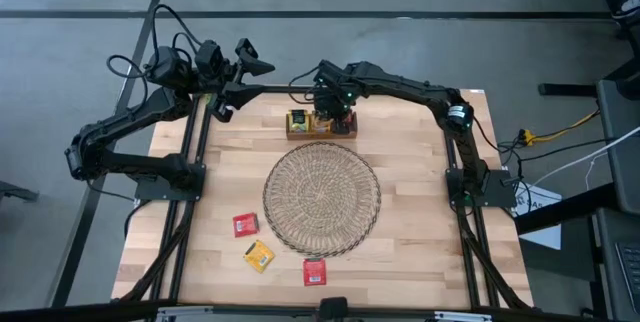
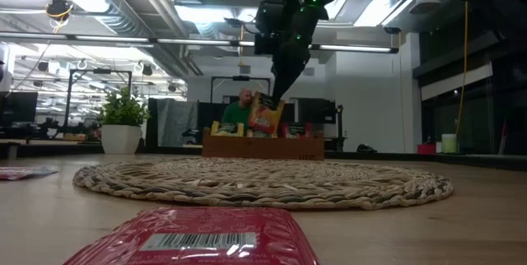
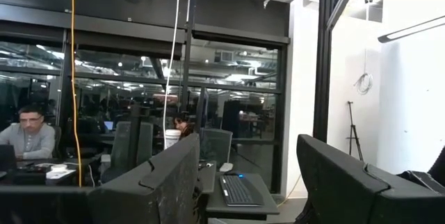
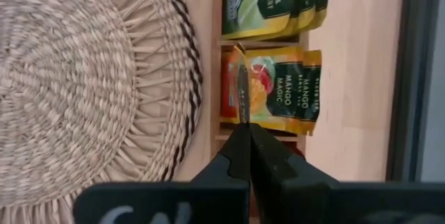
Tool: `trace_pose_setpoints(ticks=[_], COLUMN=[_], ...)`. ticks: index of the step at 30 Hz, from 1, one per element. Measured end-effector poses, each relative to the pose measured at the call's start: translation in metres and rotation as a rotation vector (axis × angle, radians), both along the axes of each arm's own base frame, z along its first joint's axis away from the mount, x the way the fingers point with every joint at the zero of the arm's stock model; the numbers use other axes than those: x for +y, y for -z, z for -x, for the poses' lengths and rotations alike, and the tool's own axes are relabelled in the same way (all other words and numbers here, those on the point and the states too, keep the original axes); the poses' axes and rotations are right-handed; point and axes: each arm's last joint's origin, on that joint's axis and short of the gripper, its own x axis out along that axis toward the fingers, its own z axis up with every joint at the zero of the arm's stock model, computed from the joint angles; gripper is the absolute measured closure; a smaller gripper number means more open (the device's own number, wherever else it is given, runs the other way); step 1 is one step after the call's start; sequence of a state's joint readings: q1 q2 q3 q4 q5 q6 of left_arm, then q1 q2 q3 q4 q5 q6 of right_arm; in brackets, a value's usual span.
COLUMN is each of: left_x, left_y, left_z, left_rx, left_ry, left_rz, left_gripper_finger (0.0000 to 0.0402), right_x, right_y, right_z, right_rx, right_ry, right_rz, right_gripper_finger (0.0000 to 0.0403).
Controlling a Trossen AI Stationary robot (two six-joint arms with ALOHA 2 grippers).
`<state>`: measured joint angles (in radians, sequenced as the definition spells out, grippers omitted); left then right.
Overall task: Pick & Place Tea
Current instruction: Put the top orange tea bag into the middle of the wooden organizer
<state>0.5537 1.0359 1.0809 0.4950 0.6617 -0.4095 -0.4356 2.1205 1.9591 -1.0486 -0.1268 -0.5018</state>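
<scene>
Right gripper [image 4: 245,130] clamped on an orange sachet [image 4: 240,85] directly above the wooden box [image 2: 262,146]; a straight lowering into the box's middle compartment, then release, is advised.

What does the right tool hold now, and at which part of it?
The right tool is shut on an orange sachet, pinching its edge, above the wooden box. The left tool holds nothing.
</scene>
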Motion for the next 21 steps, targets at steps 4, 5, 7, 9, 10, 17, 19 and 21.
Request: trace_pose_setpoints(ticks=[4,5,7,9,10,17,19,21], left_x=[0.000,0.000,0.000,0.000,0.000,0.000,0.000,0.000], left_y=[0.000,0.000,0.000,0.000,0.000,0.000,0.000,0.000], left_z=[0.000,0.000,0.000,0.000,0.000,0.000,0.000,0.000], left_rx=[0.000,0.000,0.000,0.000,0.001,0.004,0.004,0.004], left_ry=[0.000,0.000,0.000,0.000,0.001,0.011,0.011,0.011], left_rz=[0.000,0.000,0.000,0.000,0.002,0.023,0.023,0.022], left_gripper_finger=[0.0164,0.0164,0.0164,0.0164,0.0164,0.0164,0.0164,0.0164], right_x=[-0.003,-0.004,-0.005,-0.005,-0.006,-0.009,-0.009,-0.010], right_y=[0.007,0.010,0.014,0.017,0.018,0.018,0.018,0.018], right_z=[-0.003,-0.004,-0.005,-0.006,-0.007,-0.009,-0.009,-0.009], right_rx=[0.007,0.011,0.016,0.020,0.022,0.000,0.007,0.008], right_ry=[0.007,0.008,0.009,0.009,0.009,0.023,0.030,0.030], right_rz=[-0.001,-0.003,-0.005,-0.006,-0.007,0.037,0.052,0.052], right_gripper_finger=[0.0403,0.0403,0.0403,0.0403,0.0403,0.0403,0.0403,0.0403])
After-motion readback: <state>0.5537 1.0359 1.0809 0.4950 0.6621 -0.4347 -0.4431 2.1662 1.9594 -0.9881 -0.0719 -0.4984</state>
